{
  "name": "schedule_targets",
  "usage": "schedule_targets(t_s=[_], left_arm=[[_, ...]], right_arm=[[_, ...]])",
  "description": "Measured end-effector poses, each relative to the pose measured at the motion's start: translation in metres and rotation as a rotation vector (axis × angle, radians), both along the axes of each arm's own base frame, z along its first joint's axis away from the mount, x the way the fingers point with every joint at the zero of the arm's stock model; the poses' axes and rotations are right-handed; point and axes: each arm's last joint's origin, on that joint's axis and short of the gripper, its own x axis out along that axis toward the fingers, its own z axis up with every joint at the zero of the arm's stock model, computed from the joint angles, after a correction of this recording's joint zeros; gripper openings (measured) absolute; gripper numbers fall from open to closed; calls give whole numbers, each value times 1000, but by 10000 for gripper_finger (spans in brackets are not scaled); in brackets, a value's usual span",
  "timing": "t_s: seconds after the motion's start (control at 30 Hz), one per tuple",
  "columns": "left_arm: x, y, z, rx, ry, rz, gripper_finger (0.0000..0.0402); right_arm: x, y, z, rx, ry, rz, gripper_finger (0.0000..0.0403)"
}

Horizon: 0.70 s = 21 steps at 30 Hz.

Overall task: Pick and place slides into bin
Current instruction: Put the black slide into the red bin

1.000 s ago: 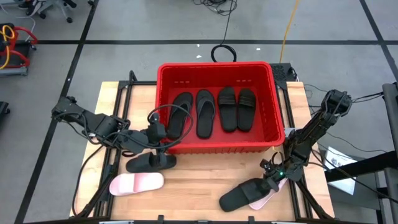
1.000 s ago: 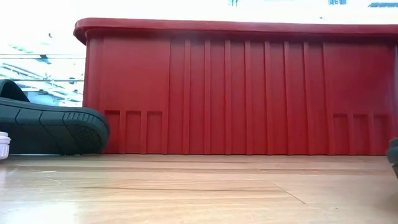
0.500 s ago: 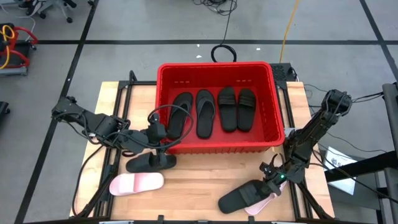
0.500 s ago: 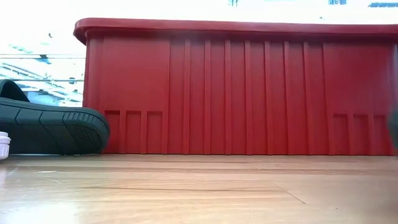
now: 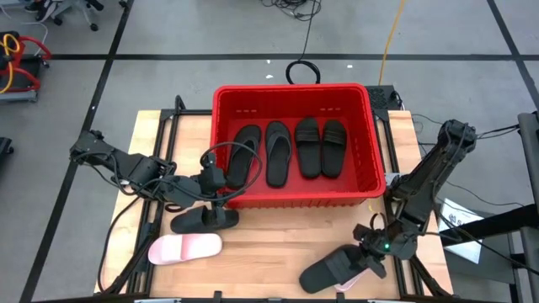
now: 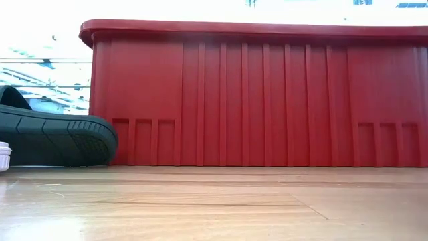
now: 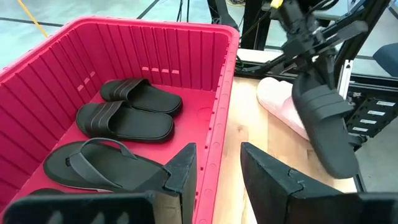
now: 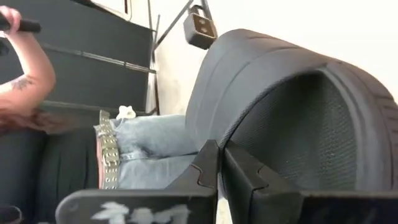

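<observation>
the right gripper (image 5: 372, 251) has its two dark fingers pinched nearly together on the strap edge of a black wide-strap foam slide (image 5: 333, 269), near the table's front right corner. in the right wrist view that slide fills most of the frame's right half, tilted up against the fingers, so it looks raised off the wood rather than lying flat. a pale pink slide (image 5: 352, 282) lies partly under it. the right arm reaches in from the table's right edge.

the left gripper (image 5: 221, 187) waits just beside the front wall of the large red rectangular plastic bin (image 5: 290, 199), its fingers a narrow gap apart and holding nothing. below it lie another black slide (image 5: 204, 220) and a second pale pink slide (image 5: 185, 247) on the wooden table (image 5: 269, 244). two black thong flip-flops and two black slides already rest side by side inside the bin (image 7: 37, 81).

the held slide is probably light and springy; a grip at the strap's edge may let the sole swing or twist, so a hold across the strap's middle would likely carry it steadier over the rim.
</observation>
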Motion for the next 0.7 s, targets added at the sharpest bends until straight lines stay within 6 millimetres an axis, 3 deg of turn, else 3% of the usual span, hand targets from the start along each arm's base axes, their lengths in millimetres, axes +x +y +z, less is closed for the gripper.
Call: schedule_targets(t_s=[0.27, 0.53, 0.7], left_arm=[[0, 0, 0, 18, 4, -9, 120], [0, 0, 0, 69, 13, -36, 120], [0, 0, 0, 120, 23, -63, 120]], right_arm=[[4, 7, 32, -14, -57, 52, 0], [13, 2, 41, -16, -68, 12, 0], [15, 1, 60, -11, -143, 34, 0]])
